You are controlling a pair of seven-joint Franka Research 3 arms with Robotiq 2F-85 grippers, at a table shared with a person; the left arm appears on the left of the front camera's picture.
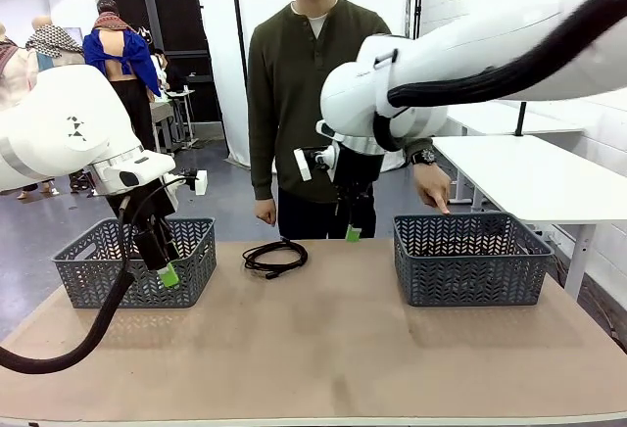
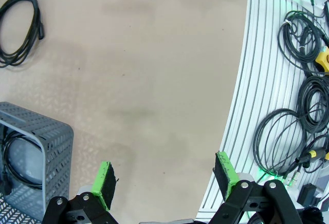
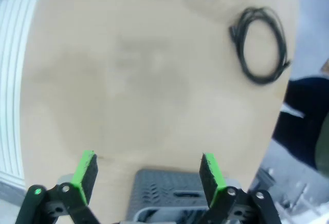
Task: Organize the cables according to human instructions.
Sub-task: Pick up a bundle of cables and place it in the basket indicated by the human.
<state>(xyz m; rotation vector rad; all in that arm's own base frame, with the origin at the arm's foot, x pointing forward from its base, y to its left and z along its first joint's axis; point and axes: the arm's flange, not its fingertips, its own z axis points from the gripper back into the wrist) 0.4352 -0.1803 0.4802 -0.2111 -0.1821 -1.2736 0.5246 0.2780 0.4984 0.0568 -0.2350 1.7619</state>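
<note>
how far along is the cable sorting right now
Partly done: one cable already lies in the left basket. Nothing is in hand; the left gripper and right gripper are open. One cable remains on the table, and the person points at the right basket.

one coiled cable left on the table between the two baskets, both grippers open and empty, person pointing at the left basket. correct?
Not quite: the person's hand points down at the right basket, not the left basket, as the front view shows. The rest holds: one coiled cable on the table, left gripper and right gripper open and empty.
</note>
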